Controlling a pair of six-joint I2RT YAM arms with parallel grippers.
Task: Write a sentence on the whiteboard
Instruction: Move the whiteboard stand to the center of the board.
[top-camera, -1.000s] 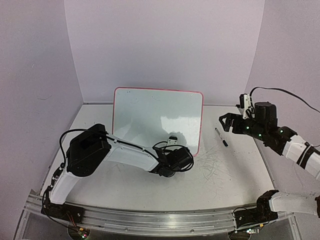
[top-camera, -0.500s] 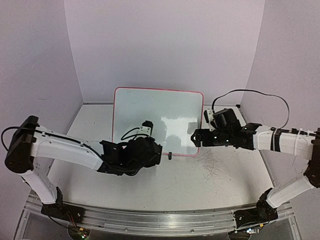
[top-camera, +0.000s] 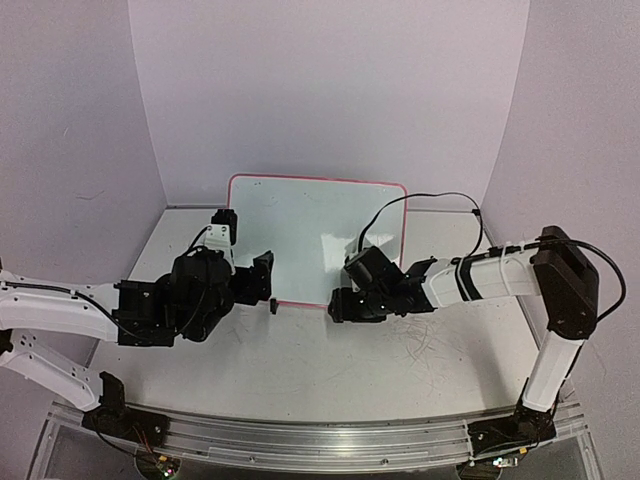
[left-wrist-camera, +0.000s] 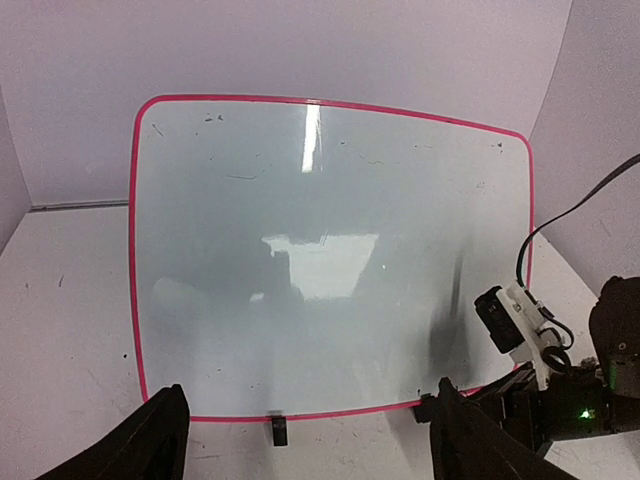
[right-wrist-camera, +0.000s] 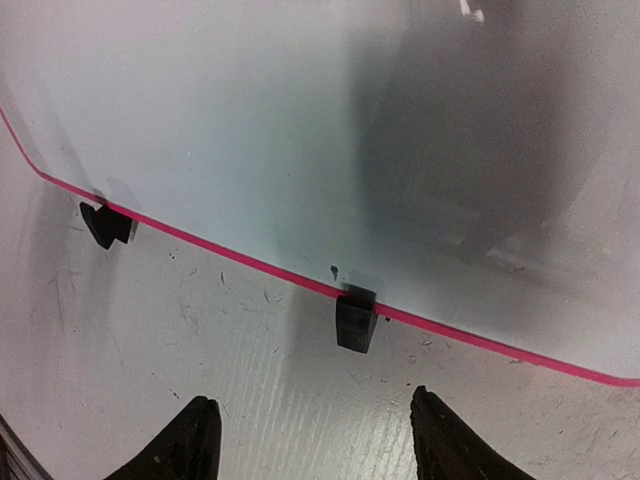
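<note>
At the left of the table (top-camera: 330, 375), the left gripper (top-camera: 262, 280) hovers, jaws spread wide and empty. Centre-back stands one whiteboard (top-camera: 300, 225), upright on two black clip feet (right-wrist-camera: 355, 322). On the right, the right gripper (top-camera: 338, 305) sits low by the board's bottom edge, jaws apart, holding nothing.

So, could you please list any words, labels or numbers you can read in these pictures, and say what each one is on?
None can be read.
whiteboard: no writing, only faint specks and short stray strokes near its top edge.
table: grey scratches, not letters.
</note>
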